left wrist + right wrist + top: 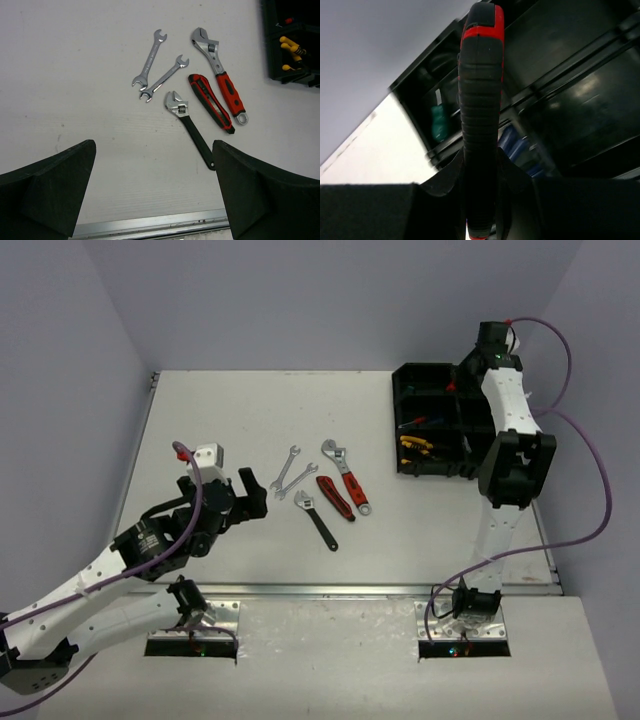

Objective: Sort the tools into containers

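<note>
My left gripper [252, 496] is open and empty, above the table left of the loose tools; its wrist view [155, 195] shows bare table between the fingers. Ahead lie two silver wrenches [149, 58], a red-handled adjustable wrench [220, 75], a red-and-black tool [210, 102] and a black-handled adjustable wrench [191, 131]. My right gripper [472, 368] is over the back of the black organiser tray [500, 468]. It [480, 200] is shut on a red-and-black tool handle [481, 100] held above the compartments. Yellow pliers [415, 445] lie in the tray.
Under the held handle, the tray wall [570, 60] frames a green screwdriver [439, 122] and blue handles [517, 145]. The tray corner [290, 75] with yellow pliers [292, 47] shows at top right of the left wrist view. A metal rail [150, 225] runs along the near table edge.
</note>
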